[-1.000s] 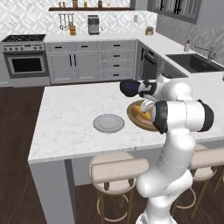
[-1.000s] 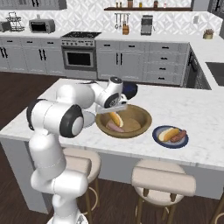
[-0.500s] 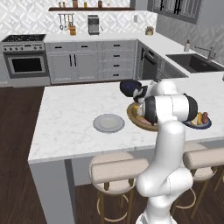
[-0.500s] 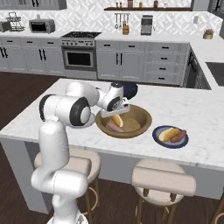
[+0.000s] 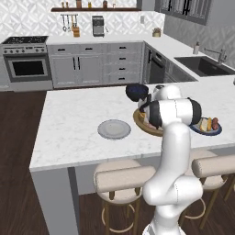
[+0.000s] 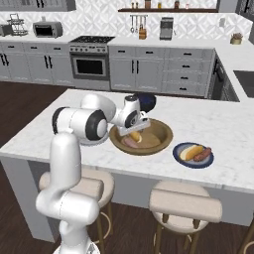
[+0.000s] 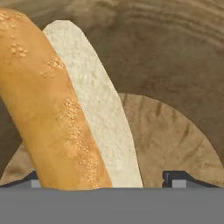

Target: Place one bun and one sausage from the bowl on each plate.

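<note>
Two plates show in the left base view: the grey plate [image 5: 114, 129] lies well apart from the jaws, the blue plate [image 5: 207, 126] beyond the arm already carries a bun and sausage. In the right base view the gripper [image 6: 134, 130] dips into the bowl [image 6: 158, 140], over the bun [image 6: 135, 136], with the sausage [image 6: 129, 143] just beside. In the hand view the jaws stand wide, released; the bun [image 7: 57, 109] runs between the fingertips [image 7: 175, 178], nearer the left one.
</note>
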Available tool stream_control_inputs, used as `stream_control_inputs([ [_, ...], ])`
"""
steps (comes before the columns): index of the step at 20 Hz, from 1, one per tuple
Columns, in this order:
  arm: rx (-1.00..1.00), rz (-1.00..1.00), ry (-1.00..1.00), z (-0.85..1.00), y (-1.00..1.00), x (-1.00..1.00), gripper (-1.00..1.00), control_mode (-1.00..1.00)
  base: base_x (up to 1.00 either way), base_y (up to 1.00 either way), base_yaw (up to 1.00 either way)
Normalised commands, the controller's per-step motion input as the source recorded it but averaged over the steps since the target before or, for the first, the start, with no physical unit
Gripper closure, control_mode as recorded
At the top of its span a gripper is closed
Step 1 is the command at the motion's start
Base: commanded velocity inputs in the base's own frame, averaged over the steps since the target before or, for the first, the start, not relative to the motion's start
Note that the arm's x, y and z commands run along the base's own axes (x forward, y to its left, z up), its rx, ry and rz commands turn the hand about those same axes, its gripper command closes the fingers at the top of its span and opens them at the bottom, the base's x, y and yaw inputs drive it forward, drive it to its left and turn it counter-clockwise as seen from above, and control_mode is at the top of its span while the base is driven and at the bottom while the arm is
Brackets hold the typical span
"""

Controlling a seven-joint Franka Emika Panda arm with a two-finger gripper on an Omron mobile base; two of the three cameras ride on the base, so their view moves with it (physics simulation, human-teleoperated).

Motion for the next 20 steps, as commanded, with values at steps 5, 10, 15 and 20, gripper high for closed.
stream_control_inputs([
  [5, 0.06, 0.01, 0.0, -0.08, -0.21, -0.34, 1.0, -1.0, 0.0, 0.0, 0.0],
  [10, 0.17, 0.1, -0.01, 0.87, 0.12, -0.59, 1.0, -1.0, 0.0, 0.0, 0.0],
  [15, 0.0, 0.03, 0.05, 1.0, 0.72, -0.43, 1.0, -1.0, 0.0, 0.0, 0.0],
  [20, -0.08, 0.0, 0.06, 1.0, 1.0, -0.71, 1.0, -1.0, 0.0, 0.0, 0.0],
])
